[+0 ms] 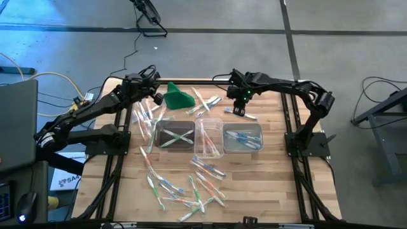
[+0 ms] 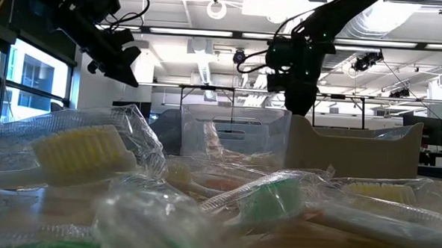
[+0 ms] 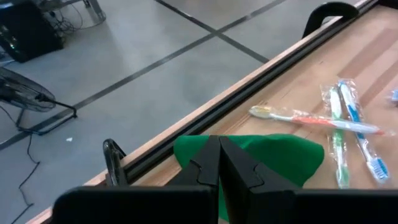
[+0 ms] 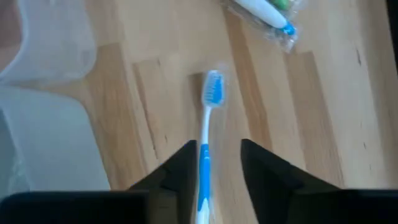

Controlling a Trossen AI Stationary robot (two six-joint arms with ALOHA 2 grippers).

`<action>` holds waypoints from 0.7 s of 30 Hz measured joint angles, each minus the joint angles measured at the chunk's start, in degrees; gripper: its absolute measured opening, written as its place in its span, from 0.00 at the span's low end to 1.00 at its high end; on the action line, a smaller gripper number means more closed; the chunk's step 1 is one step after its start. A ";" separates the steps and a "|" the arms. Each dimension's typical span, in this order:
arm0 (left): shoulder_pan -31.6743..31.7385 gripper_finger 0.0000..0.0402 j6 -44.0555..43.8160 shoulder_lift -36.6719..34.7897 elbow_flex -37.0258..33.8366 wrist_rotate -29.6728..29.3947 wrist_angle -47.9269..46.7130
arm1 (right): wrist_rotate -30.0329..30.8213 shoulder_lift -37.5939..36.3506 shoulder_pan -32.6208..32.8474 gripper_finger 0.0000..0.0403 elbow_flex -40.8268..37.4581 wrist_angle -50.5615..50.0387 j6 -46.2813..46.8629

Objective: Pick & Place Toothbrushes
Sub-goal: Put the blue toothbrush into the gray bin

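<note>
Legible text: "SA4" on a white box at the left.

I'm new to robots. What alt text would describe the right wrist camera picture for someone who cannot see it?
A blue-and-white toothbrush lies on the wooden table, its handle running between the open right gripper and its bristles pointing away. A clear plastic tub sits to one side, and a wrapped toothbrush lies farther off.

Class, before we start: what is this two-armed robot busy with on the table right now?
It is sorting toothbrushes into clear tubs. The right gripper, jaws apart, straddles a blue toothbrush lying on the wooden table just beyond the right-hand tub, which already holds blue ones. The left gripper hangs shut over a green cloth. Many wrapped brushes remain scattered.
</note>
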 joint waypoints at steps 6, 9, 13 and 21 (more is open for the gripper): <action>-0.02 0.00 0.02 0.00 0.00 0.09 -2.20 | -0.43 0.00 0.44 0.40 -1.22 1.75 -0.18; -0.02 0.00 -0.42 0.00 0.00 0.07 -3.58 | -1.96 0.00 0.14 0.41 -2.63 3.47 0.29; -0.02 0.00 -1.40 0.00 0.00 0.07 -3.80 | -2.60 0.00 -0.06 0.40 -3.92 5.98 0.79; -0.02 0.00 -1.42 0.00 0.00 0.07 -3.74 | -2.69 0.07 -0.06 0.39 -9.68 12.70 1.50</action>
